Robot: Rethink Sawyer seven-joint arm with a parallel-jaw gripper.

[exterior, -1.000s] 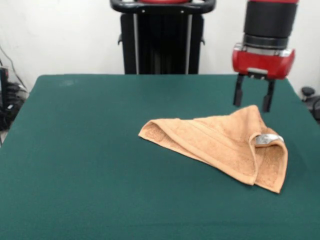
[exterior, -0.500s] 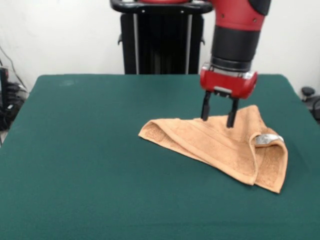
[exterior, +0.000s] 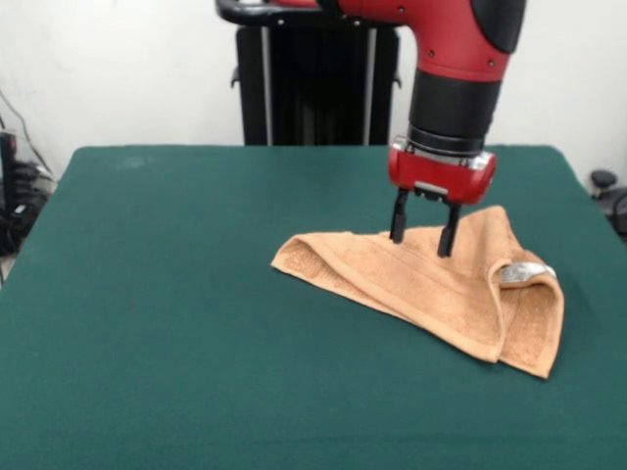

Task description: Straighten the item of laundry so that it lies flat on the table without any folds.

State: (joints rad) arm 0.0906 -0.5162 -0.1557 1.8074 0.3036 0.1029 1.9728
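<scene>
The orange-tan towel [exterior: 431,284] lies folded over on itself in a rough triangle, right of the middle of the green table [exterior: 167,323]. Its small white tag [exterior: 524,272] shows near the right fold. My gripper [exterior: 422,242] is open, fingers pointing down, with its tips several centimetres above the towel's far edge near the middle of that edge. It holds nothing.
The robot's black pedestal [exterior: 318,83] stands behind the table's far edge. Cables and dark equipment [exterior: 15,201] sit off the table's left side. Another dark object [exterior: 607,191] is off the right edge.
The arm has swung from over the towel's far right corner to the left and come lower. It now hangs over the middle of the far edge. The towel has not moved.
</scene>
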